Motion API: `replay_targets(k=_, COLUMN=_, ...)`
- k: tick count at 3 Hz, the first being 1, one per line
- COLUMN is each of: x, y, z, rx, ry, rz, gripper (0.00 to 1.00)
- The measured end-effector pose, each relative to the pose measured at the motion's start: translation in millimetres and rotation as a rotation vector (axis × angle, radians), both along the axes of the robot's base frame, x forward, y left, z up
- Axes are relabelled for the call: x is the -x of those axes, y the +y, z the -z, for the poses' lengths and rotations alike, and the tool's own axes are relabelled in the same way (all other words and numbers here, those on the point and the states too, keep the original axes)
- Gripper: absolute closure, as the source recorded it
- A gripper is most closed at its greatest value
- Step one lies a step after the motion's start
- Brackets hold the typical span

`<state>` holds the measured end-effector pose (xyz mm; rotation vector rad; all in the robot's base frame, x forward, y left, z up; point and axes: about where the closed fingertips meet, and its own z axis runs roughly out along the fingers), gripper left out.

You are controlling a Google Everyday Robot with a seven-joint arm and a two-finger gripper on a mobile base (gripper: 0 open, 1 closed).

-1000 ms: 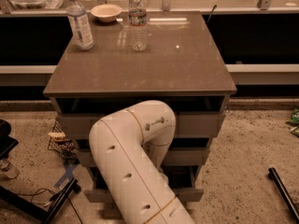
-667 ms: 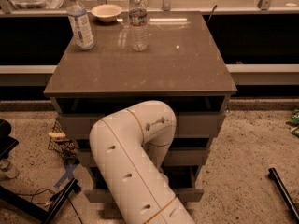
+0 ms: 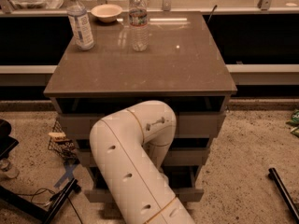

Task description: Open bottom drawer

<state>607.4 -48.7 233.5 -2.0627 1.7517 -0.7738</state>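
Note:
A grey cabinet with a brown top (image 3: 140, 73) has three light-grey drawer fronts stacked under it. The bottom drawer (image 3: 192, 194) is the lowest, slim front; only its left and right ends show. Its front stands a little forward of the middle drawer (image 3: 196, 156), with a dark gap above it. My white arm (image 3: 135, 171) rises from the bottom edge and bends down in front of the drawers. It hides the handles and the drawer centres. My gripper is hidden behind the rising lower part of the arm, somewhere in front of the drawers.
Two water bottles (image 3: 80, 22) (image 3: 138, 22) and a bowl (image 3: 106, 12) stand at the back of the top. A small wire basket (image 3: 60, 143) and a black stand with cables (image 3: 37, 204) sit on the floor at the left. A black bar (image 3: 282, 190) lies at the right.

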Motion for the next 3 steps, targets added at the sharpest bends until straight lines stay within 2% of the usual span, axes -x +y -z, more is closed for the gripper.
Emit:
replay_targets(k=1, x=20, y=-5, z=-1, rx=0.016, ry=0.031, rz=-0.034, gripper=1.00)
replay_targets(k=2, x=89, y=-19, z=-8, rx=0.054, ry=0.142, rz=-0.180, gripper=1.00)
replay_targets(k=3, x=111, y=-33, z=-8, rx=0.076, ry=0.183, rz=-0.203, gripper=1.00)
